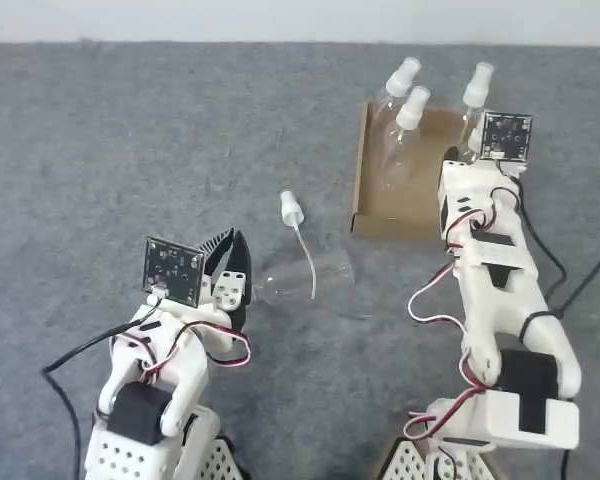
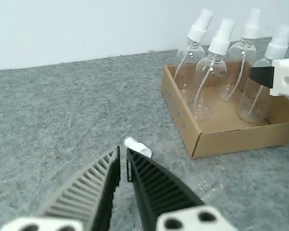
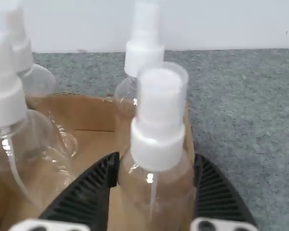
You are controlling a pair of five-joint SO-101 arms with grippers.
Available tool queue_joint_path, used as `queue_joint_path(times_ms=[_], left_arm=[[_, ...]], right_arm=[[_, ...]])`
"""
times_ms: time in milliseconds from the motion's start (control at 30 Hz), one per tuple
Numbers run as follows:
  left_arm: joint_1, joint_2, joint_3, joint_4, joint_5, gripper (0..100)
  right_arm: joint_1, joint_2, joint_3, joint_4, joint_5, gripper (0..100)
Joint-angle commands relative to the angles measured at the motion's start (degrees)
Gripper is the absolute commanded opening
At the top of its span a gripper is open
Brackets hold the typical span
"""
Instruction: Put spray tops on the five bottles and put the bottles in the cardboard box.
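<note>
A clear bottle without a top lies on its side on the grey carpet. A loose spray top with its tube lies just beyond it. My left gripper hovers shut and holding nothing, just short of that spray top and beside the lying bottle. The cardboard box holds several capped bottles standing upright. My right gripper is over the box, opening around one of them, a capped bottle. From the left wrist view the right gripper shows at the box's near-right bottle.
The box stands open-topped at the back right, with the right arm stretched toward it. Bare carpet spreads to the left and far side of the lying bottle. A white wall runs along the far edge.
</note>
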Motion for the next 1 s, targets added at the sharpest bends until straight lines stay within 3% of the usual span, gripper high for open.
queue_joint_path(times_ms=[0,533,767,967], left_arm=[[-0.18,-0.97,-0.66,-1.67,-0.18,1],[-0.18,-0.97,-0.66,-1.67,-0.18,1],[-0.18,-0.97,-0.66,-1.76,-0.18,1],[-0.18,-0.97,-0.66,-1.76,-0.18,1]], right_arm=[[-0.48,-1.63,-3.34,1.36,0.88,19.9],[-1.45,-3.74,-3.69,1.63,0.97,29.4],[-1.54,-18.77,-8.44,20.35,0.62,29.3],[-8.75,-33.27,-11.16,38.99,0.97,29.2]])
